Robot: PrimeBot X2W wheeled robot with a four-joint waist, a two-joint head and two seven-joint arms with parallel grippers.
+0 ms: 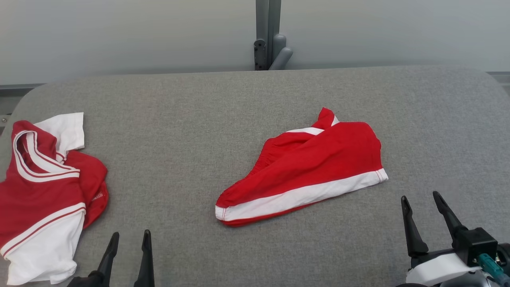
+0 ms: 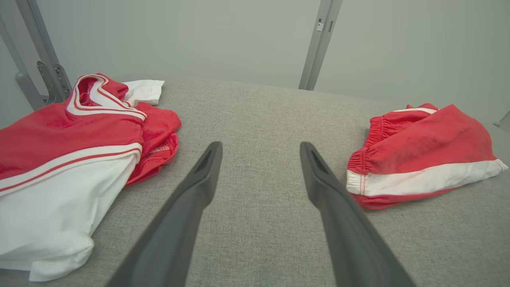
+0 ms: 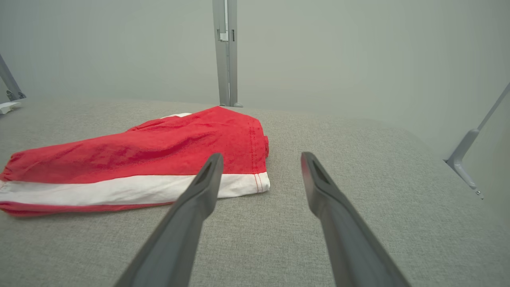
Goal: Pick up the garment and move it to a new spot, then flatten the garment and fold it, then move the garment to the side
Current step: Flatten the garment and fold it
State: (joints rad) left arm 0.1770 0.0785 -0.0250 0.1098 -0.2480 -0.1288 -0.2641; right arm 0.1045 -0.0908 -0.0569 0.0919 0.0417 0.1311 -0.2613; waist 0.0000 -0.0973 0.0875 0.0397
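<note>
While the red shorts (image 1: 306, 171) lie centred on the table (image 1: 179, 119) in the head view, a jersey (image 1: 44, 187) sits far left. Left wrist view: the left gripper (image 2: 261, 144) is spread and empty (jersey beside it). Right wrist view: the right gripper (image 3: 261, 154) is likewise spread and empty, near the shorts.

Grey fabric worktop (image 1: 191, 119). On it: red shorts (image 1: 310, 167), white-banded, lying just off centre toward 3 o'clock; crumpled red-and-white shirt (image 1: 44, 191) at the 8 o'clock edge.

On the table (image 1: 179, 119), the shorts (image 1: 310, 167) lie right of centre, the shirt (image 1: 44, 191) well apart at the left edge.
</note>
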